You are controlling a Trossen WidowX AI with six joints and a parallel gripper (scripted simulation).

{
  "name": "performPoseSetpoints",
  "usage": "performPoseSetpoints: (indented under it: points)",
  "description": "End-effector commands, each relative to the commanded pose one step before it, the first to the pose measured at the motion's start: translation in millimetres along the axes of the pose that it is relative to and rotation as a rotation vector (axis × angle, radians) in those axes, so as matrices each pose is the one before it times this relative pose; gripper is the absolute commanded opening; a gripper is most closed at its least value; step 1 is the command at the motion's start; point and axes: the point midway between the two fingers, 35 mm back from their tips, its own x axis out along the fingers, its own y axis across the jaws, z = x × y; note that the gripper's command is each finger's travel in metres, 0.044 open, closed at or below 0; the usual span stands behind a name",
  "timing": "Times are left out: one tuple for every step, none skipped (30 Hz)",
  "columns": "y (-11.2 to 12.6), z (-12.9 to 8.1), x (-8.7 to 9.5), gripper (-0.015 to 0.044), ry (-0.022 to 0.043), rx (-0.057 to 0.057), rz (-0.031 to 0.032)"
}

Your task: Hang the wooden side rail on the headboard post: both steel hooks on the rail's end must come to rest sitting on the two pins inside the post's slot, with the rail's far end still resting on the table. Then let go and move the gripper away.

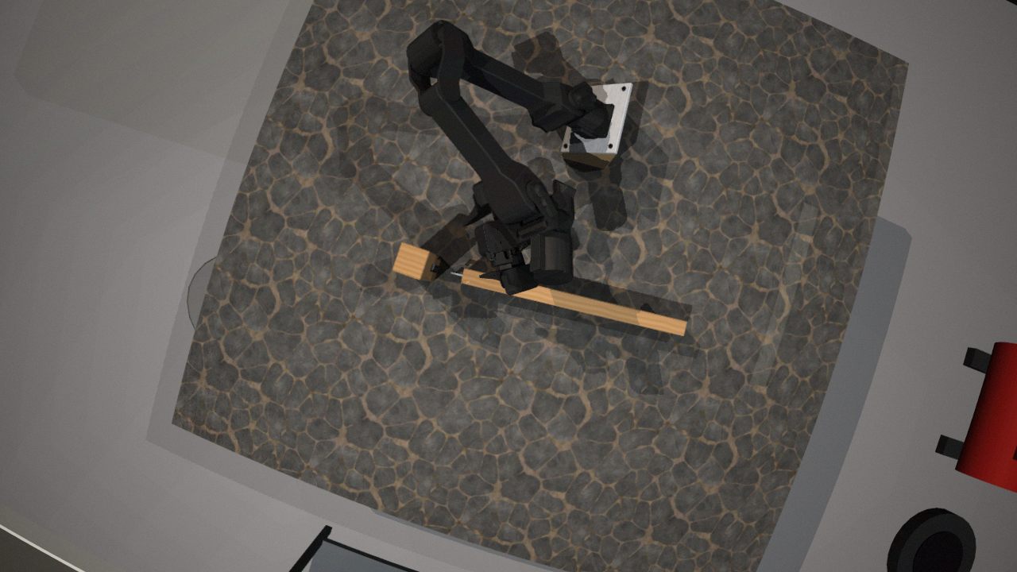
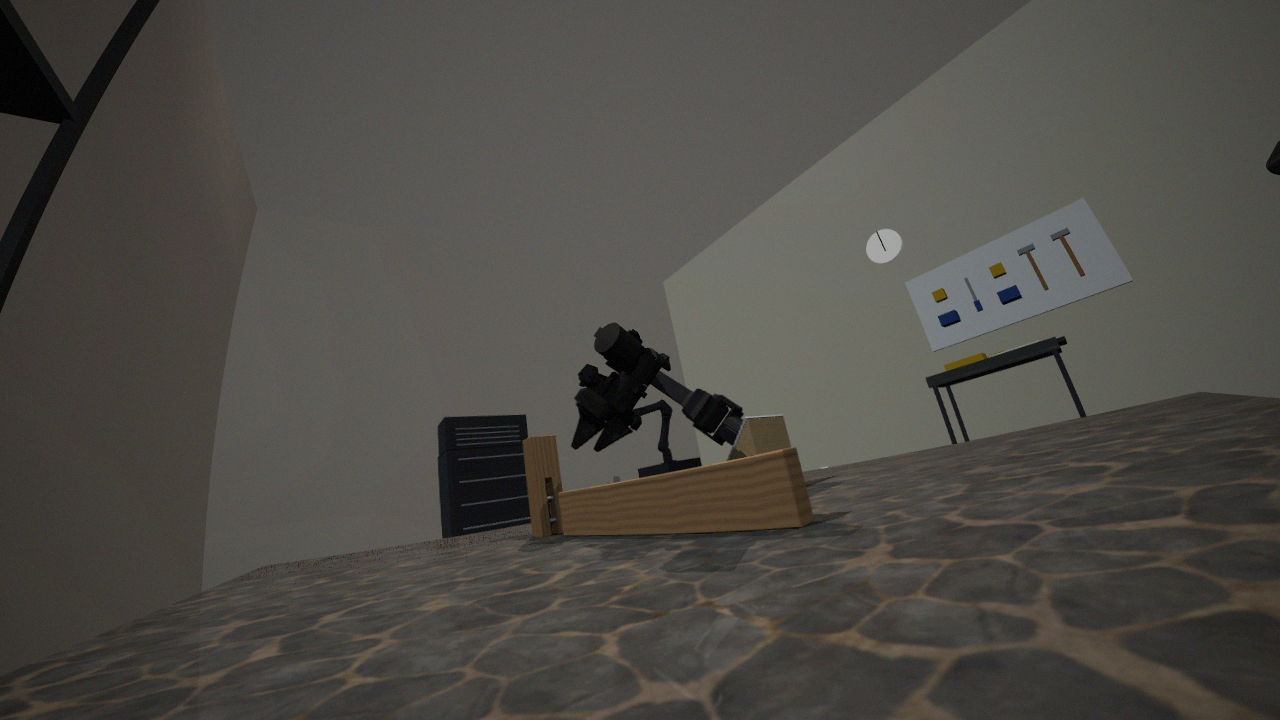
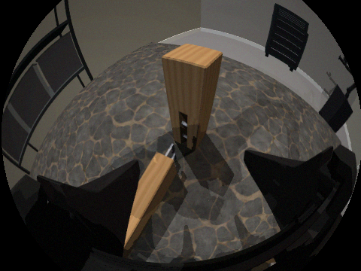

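The gripper [image 3: 186,191] hangs above the wooden side rail [image 1: 589,304] with its fingers spread wide and nothing between them. The rail lies flat on the table [image 1: 497,441], its hooked end [image 3: 171,152] just beside the slot of the upright headboard post [image 3: 191,86]

The wooden rail [image 1: 582,303] lies long and low across the worktop [image 1: 746,213], its hooked end just beside the upright headboard post [image 1: 415,261]; together they bar any low pass along that line. Above the rail's post end the wide-open pincer [image 2: 601,437] hangs with air beneath (its fingers stand apart to either side of the rail). Behind the rail stands the arm's base block [image 1: 620,95].
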Motion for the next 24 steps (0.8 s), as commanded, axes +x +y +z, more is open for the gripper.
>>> performPoseSetpoints:
  points:
    - [4.31, 0.79, 0.44, 0.044, 0.01379, -0.0735, 0.01022]
    - [5.4, 0.74, 0.55, 0.044, 0.02075, -0.0883, 0.01581]
    - [6.36, 1.31, 0.65, 0.044, 0.02486, -0.1093, 0.02099]
    - [5.95, 1.77, 0.62, 0.044, 0.02386, -0.1093, 0.02254]
    - [5.49, 2.16, 0.57, 0.044, 0.02272, -0.1091, 0.02403]
    - [5.02, 2.48, 0.51, 0.044, 0.02148, -0.1089, 0.0255]
    - [4.54, 2.73, 0.44, 0.044, 0.02014, -0.1086, 0.02694]
    - [4.07, 2.92, 0.36, 0.044, 0.0187, -0.1084, 0.02833]
    - [3.6, 3.04, 0.27, 0.044, 0.01715, -0.108, 0.02967]
    - [3.15, 3.09, 0.17, 0.044, 0.01546, -0.1075, 0.0309]
    - [2.73, 3.1, 0.06, 0.044, 0.01371, -0.1074, 0.03216]
    - [2.34, 3.05, -0.05, 0.044, 0.01181, -0.107, 0.03329]
    - [1.99, 2.97, -0.17, 0.044, 0.0098, -0.1065, 0.03433]
    - [1.68, 2.84, -0.3, 0.044, 0.00768, -0.1061, 0.03525]
    - [1.42, 2.7, -0.43, 0.044, 0.00546, -0.1056, 0.03605]
    - [1.2, 2.53, -0.56, 0.044, 0.00313, -0.1051, 0.03672]
    - [1.04, 2.35, -0.7, 0.044, 0.00071, -0.1046, 0.03724]
    - [0.92, 2.17, -0.84, 0.044, -0.0018, -0.1041, 0.0376]
    - [0.84, 1.99, -0.98, 0.044, -0.00438, -0.1035, 0.03779]
    - [0.81, 1.83, -1.12, 0.044, -0.00701, -0.1028, 0.03773]
    - [0.82, 1.69, -1.26, 0.044, -0.00971, -0.1024, 0.0376]
    - [0.87, 1.57, -1.4, 0.044, -0.01243, -0.1018, 0.0372]
    - [0.94, 1.48, -1.53, 0.044, -0.01514, -0.1009, 0.03651]
    - [0.82, 1.16, -1.32, 0.044, -0.01421, -0.081, 0.02886]
